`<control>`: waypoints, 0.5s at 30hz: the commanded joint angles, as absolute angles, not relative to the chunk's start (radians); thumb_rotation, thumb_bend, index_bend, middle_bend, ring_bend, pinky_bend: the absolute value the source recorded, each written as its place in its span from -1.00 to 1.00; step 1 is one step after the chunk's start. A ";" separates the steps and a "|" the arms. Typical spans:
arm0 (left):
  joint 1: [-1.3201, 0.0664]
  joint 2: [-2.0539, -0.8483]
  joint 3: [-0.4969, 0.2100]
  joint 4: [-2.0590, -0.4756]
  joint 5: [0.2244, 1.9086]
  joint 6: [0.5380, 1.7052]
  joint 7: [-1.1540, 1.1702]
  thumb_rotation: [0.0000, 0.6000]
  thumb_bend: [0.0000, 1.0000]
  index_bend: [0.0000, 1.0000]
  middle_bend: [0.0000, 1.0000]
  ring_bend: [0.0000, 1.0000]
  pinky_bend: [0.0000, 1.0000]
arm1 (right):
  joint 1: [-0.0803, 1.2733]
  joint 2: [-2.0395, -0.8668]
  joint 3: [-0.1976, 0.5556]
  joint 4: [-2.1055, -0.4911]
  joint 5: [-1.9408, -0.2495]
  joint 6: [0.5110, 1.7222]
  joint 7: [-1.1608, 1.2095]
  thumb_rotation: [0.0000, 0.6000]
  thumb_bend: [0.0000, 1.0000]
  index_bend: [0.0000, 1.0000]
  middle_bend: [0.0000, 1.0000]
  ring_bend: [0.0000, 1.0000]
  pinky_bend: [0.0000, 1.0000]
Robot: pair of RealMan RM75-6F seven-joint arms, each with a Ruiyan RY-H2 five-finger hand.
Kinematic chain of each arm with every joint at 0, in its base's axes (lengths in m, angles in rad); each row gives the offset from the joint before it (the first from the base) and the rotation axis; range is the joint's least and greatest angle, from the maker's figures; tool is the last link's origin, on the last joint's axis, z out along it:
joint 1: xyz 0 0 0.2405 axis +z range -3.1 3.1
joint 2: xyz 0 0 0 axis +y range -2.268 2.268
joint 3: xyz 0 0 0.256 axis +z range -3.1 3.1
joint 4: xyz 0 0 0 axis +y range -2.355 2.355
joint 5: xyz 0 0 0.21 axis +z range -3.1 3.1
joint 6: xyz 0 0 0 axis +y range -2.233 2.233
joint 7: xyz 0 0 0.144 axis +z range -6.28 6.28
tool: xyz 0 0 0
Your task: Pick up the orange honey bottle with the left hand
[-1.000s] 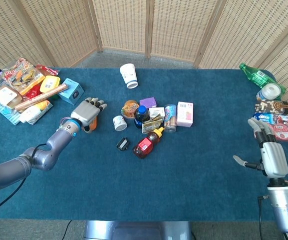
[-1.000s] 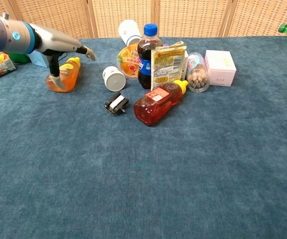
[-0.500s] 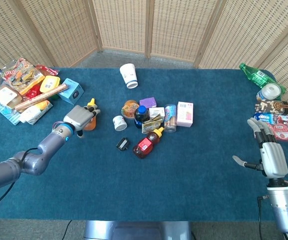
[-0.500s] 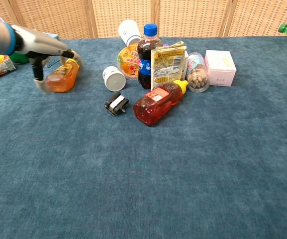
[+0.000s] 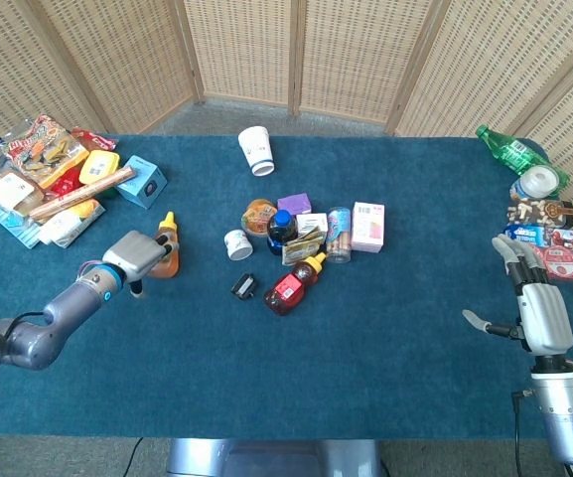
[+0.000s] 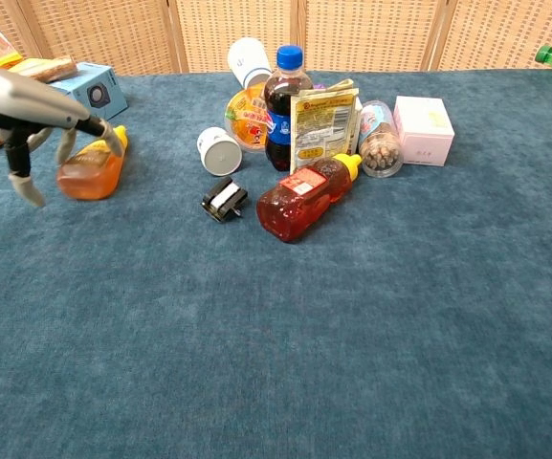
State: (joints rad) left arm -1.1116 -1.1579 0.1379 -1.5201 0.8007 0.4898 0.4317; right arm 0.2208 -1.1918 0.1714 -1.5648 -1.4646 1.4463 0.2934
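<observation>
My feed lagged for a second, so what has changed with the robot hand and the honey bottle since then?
The left robot hand drew back toward the robot's own left and nearer the table's front edge. The orange honey bottle moved with it, away from the central pile, and now lies under its fingers; a firm grip isn't clear. The right robot hand, red bottle and white cup stayed put.

Table cover: matt blue cloth, short napped pile. Orange honey bottle: glossy translucent plastic. Red bottle: same glossy plastic, paper label. Left hand: smooth grey metal-look shell. Pink box: matt card. Screen behind: woven cane in wood frames.
</observation>
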 commanded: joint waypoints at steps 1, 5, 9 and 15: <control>-1.112 -1.098 0.167 -1.605 0.833 0.484 0.430 1.00 -0.66 -0.70 -0.41 -0.05 0.15 | 0.221 -1.192 0.171 -1.564 -1.465 1.446 0.294 1.00 -1.00 -1.00 -1.00 -1.00 -1.00; -1.103 -1.028 0.181 -1.684 0.873 0.486 0.411 1.00 -0.66 -0.66 -0.26 0.06 0.17 | 0.221 -1.192 0.170 -1.564 -1.467 1.445 0.292 1.00 -1.00 -1.00 -1.00 -1.00 -1.00; -1.067 -0.975 0.161 -1.718 0.956 0.533 0.374 1.00 -0.66 -0.63 -0.24 0.11 0.18 | 0.221 -1.192 0.171 -1.565 -1.466 1.446 0.291 1.00 -1.00 -1.00 -1.00 -1.00 -1.00; -0.951 -0.957 0.119 -1.658 1.267 0.675 0.229 1.00 -0.66 -0.64 -0.62 -0.20 0.09 | 0.222 -1.193 0.170 -1.565 -1.465 1.443 0.288 1.00 -1.00 -1.00 -1.00 -1.00 -1.00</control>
